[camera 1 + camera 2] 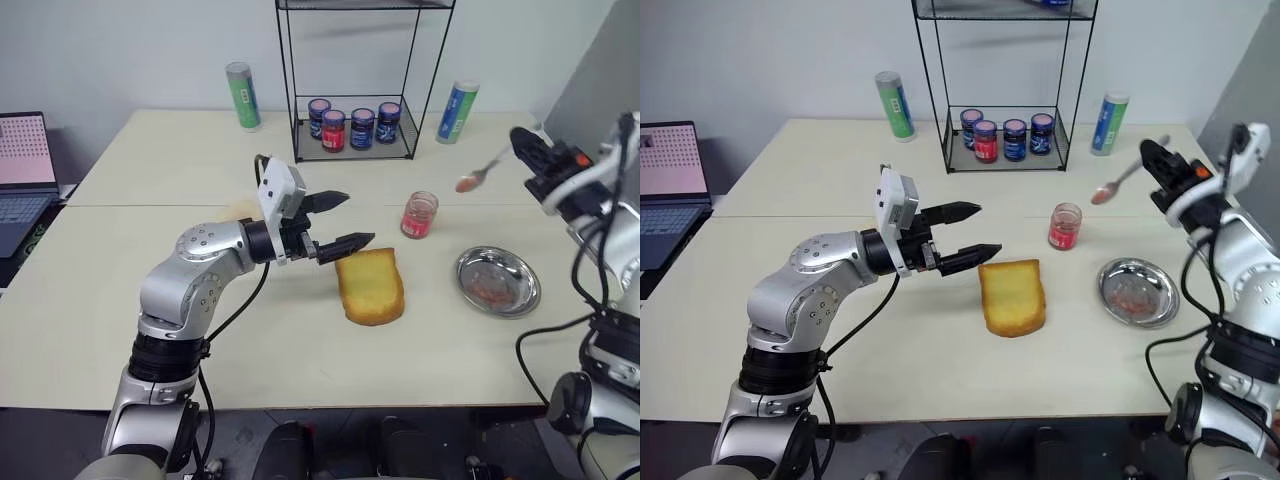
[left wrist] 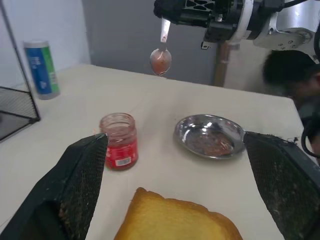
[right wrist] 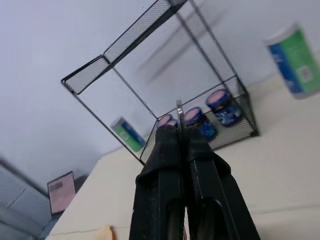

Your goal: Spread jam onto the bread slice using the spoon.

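Desk [image 1: 120, 300], wide and pale beige, carries everything. Black wire shelf rack [image 1: 355, 150] stands at its far edge, four dark-lidded jars on the bottom tier; a green-labelled tube [image 1: 242, 96] to one side, a blue-and-green tube [image 1: 458, 111] to the other. Laptop [image 1: 22, 165] with a pink screen sits off the desk's left end.

Left pincer [image 1: 338, 222] hovers level just left of the bread, black fingers spread wide, nothing between them.

Right pincer [image 1: 522, 142] is raised above the desk's right side, fingers clamped on the handle of the small shiny silver spoon [image 1: 478, 176]; red-pink jam [image 2: 160, 59] fills the bowl, which hangs above the desk between jar and dish.

Thick golden-yellow bread slice [image 1: 370, 285] lies flat mid-desk, top bare. Round steel dish [image 1: 498, 282] to its right shows red smears. Small open glass jar with red label [image 1: 419, 215] stands just behind the bread.
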